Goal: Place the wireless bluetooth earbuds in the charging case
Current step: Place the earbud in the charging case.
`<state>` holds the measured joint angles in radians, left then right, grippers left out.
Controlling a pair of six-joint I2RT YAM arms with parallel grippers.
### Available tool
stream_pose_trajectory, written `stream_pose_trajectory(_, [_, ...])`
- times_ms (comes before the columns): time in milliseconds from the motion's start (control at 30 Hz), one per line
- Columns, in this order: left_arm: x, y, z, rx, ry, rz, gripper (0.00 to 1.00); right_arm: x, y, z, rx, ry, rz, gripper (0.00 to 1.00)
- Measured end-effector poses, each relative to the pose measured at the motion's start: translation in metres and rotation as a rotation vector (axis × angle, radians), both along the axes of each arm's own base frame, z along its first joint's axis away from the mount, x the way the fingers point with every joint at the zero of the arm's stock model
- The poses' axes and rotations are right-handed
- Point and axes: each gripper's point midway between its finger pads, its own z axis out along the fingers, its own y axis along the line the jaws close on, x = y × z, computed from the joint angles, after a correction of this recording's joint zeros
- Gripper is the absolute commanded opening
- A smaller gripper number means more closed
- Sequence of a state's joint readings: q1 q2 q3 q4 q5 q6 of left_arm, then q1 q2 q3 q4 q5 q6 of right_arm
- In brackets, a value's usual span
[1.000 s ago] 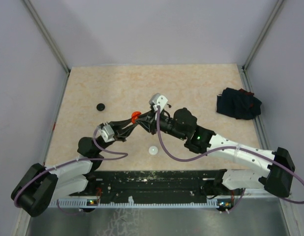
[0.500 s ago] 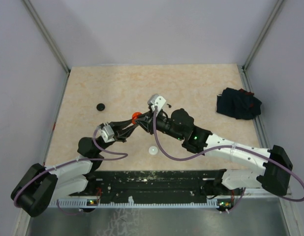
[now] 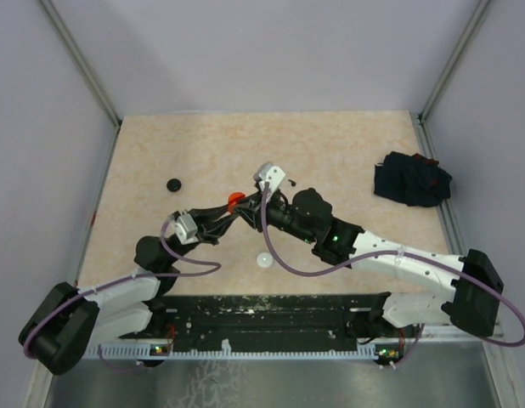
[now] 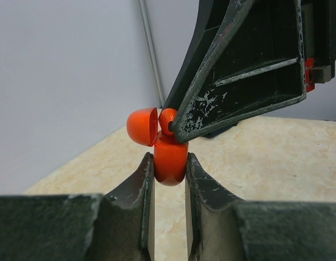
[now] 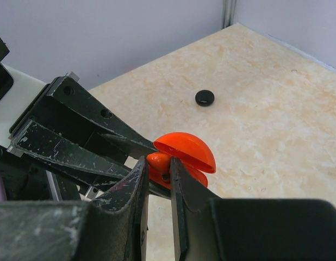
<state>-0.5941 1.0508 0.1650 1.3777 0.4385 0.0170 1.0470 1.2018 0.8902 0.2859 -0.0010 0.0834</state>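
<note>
Both arms converge on the red-orange charging case [image 4: 171, 157], held clear above the bench [image 3: 347, 144].

Left arm [image 3: 118, 293]: comes in from the left of the case, elbow bent sharply, forearm angled toward it. Left end effector [image 4: 169, 163] is clamped on the case's lower shell, one finger on each side.

Right arm [image 3: 398, 263]: stretched in from the right of the case, wrist rolled over. Right end effector [image 5: 158, 166] sits just above the case mouth, jaws nearly together, pinching a red-orange earbud [image 4: 167, 119].

The two sets of fingertips are very close at the case; can't tell if they touch.
</note>
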Motion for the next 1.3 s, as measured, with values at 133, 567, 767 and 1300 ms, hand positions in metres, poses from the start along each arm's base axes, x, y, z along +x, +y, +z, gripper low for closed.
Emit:
stream_pose_trajectory(133, [0.003,0.000,-0.004,0.004,0.023,0.010,0.00,0.004,0.000,-0.005,-0.010,0.014,-0.034,0.15])
stream_pose_trajectory(567, [0.010,0.001,-0.012,0.012,0.064,0.041,0.00,0.011,0.000,-0.012,-0.040,0.053,-0.107,0.28])
stream_pose_trajectory(767, [0.011,0.001,-0.014,0.012,0.071,0.047,0.00,0.016,0.000,-0.011,-0.045,0.073,-0.139,0.30])
stream_pose_trajectory(1300, [0.012,-0.001,-0.022,0.023,0.120,0.037,0.00,0.014,-0.011,-0.012,-0.190,0.099,-0.095,0.61])
